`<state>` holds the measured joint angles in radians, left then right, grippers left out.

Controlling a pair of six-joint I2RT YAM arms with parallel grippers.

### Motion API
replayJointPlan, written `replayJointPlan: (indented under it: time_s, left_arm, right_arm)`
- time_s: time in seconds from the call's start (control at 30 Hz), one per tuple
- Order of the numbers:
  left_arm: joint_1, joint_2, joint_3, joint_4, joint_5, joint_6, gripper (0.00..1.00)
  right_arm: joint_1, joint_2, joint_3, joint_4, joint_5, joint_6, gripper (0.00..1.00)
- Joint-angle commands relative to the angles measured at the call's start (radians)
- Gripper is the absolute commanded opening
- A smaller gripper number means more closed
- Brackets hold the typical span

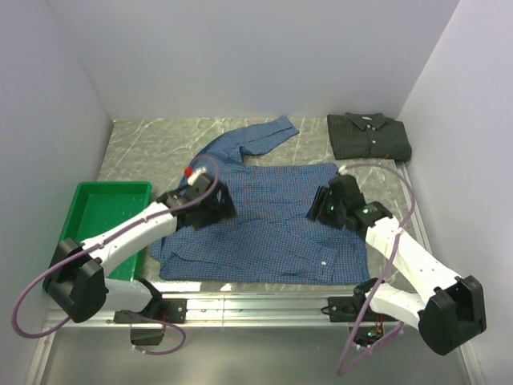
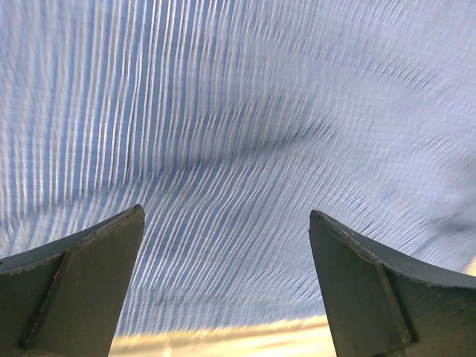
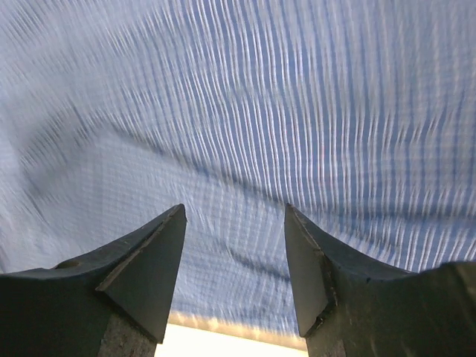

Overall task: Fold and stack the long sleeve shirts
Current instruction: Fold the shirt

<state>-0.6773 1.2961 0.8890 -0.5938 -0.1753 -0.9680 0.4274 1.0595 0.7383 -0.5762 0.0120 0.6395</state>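
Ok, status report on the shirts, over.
Left gripper and right gripper open over spread blue shirt. Dark shirt folded, far right. Green tray at left.

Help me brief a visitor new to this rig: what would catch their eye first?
The blue checked shirt spread flat in the middle of the table, with the left arm and right arm leaning over it, jaws open. Next, the dark shirt already folded at the far right corner, and the bright green tray at the left edge.
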Motion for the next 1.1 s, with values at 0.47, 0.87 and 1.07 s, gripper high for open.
replayJointPlan:
  time_s: [0.47, 0.87, 1.07]
  left_arm:
    - [0.473, 0.357, 0.379, 0.167, -0.032, 0.363, 0.99]
    - [0.558, 0.713, 0.605, 0.218, 0.097, 0.558, 0.90]
    - [0.567, 0.798, 0.692, 0.204, 0.123, 0.612, 0.79]
  right_arm:
    - [-0.348, 0.522, 0.464, 0.141, -0.087, -0.310, 0.64]
    - [-0.409, 0.712, 0.625, 0.121, -0.092, -0.356, 0.63]
    - [-0.423, 0.781, 0.668, 0.134, -0.056, -0.371, 0.63]
